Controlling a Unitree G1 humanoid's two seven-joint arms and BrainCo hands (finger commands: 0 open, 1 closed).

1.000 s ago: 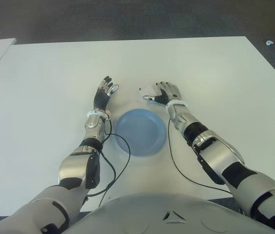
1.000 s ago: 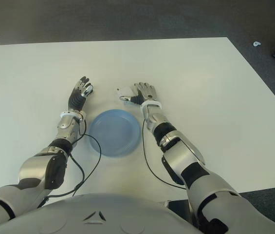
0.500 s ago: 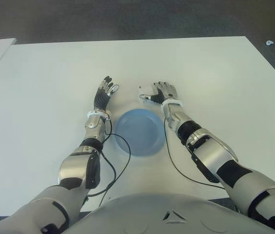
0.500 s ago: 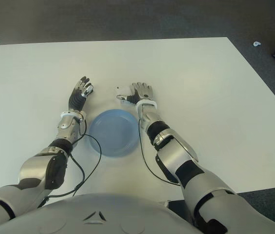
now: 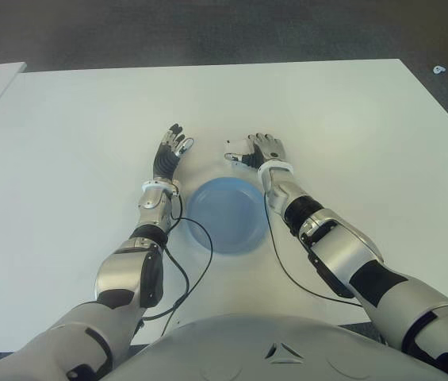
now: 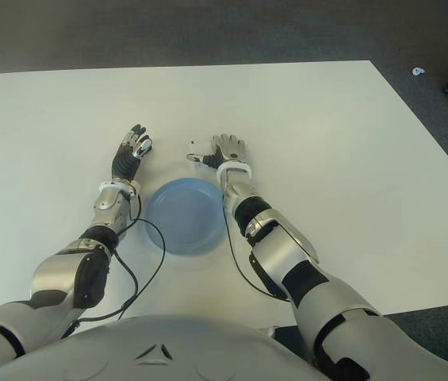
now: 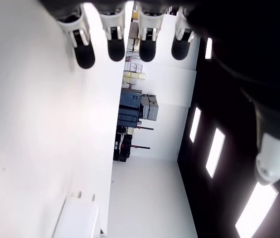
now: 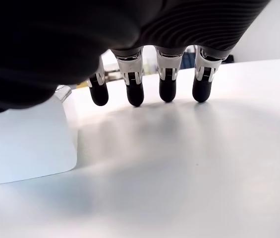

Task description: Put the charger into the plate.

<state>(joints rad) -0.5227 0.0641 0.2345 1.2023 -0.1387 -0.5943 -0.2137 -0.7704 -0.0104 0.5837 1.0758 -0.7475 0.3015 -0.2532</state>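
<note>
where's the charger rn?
In the eye views the white charger sits on the table just beyond the blue plate's far rim, at the thumb side of the open right hand, not grasped.

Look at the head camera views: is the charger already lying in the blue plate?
No: the white charger sits on the table beside the right hand, beyond the plate, which holds nothing.

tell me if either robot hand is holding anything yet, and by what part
Nothing is held. The right robot hand has open fingers beside the white charger on the table; the left robot hand is open too.
</note>
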